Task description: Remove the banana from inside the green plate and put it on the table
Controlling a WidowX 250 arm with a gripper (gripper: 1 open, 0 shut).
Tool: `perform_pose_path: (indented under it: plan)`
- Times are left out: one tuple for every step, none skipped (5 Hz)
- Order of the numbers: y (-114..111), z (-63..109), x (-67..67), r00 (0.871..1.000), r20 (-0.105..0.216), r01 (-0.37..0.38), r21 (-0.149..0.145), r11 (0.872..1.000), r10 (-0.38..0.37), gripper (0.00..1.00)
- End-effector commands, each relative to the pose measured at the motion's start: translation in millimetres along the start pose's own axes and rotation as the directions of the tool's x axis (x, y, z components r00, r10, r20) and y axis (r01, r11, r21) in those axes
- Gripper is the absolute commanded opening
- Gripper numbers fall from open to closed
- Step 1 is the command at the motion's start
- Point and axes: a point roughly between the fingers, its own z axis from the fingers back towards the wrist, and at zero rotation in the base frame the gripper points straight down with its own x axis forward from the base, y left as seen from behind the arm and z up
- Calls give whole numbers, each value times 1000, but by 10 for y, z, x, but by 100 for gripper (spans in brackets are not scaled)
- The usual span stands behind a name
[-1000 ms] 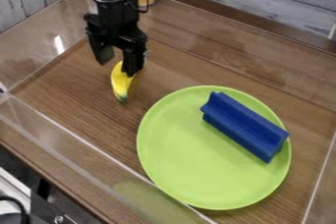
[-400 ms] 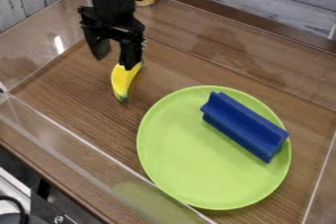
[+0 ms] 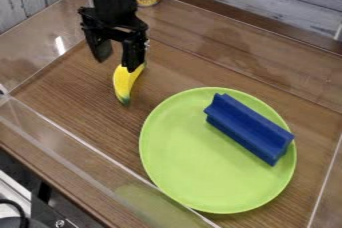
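Camera view, looking down across the enclosure, shows me the gripper (image 3: 115, 64) hanging above the banana (image 3: 124, 83) with its jaws spread wide and nothing between them. The banana lies on the table (image 3: 80, 142), just beside the left rim of the green plate (image 3: 214, 157) and clear of it; I see no part of it overlapping the rim. Only a blue block (image 3: 249, 127) sits inside the plate. Judged from how things lie, the banana is out of the plate and on the wood, so the task looks done or very nearly so.

On handling: it reads as a small toy, so I take it to be light and stiff, probably hard plastic with a smooth skin that could slip between the fingers. It is curved, which means it can rock or spin on the tabletop if nudged from one end. If I had to pick it up again, I would close across the thick yellow middle, jaws set square to its length, rather than at the narrow greenish tip, where the taper would let it squirt out. A light squeeze should be enough; I see nothing fragile about it.

My fingertips stand close above its upper end, so I would lift straight up to avoid dragging it.
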Motion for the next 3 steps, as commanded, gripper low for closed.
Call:
perform_pose_path:
  plan:
    - [48, 266, 50, 997, 79, -21, 21, 1000, 19, 100]
    - [42, 285, 50, 997, 76, -25, 12, 1000, 24, 100]
    - [35, 275, 42, 997, 69, -29, 1, 1000, 29, 100]
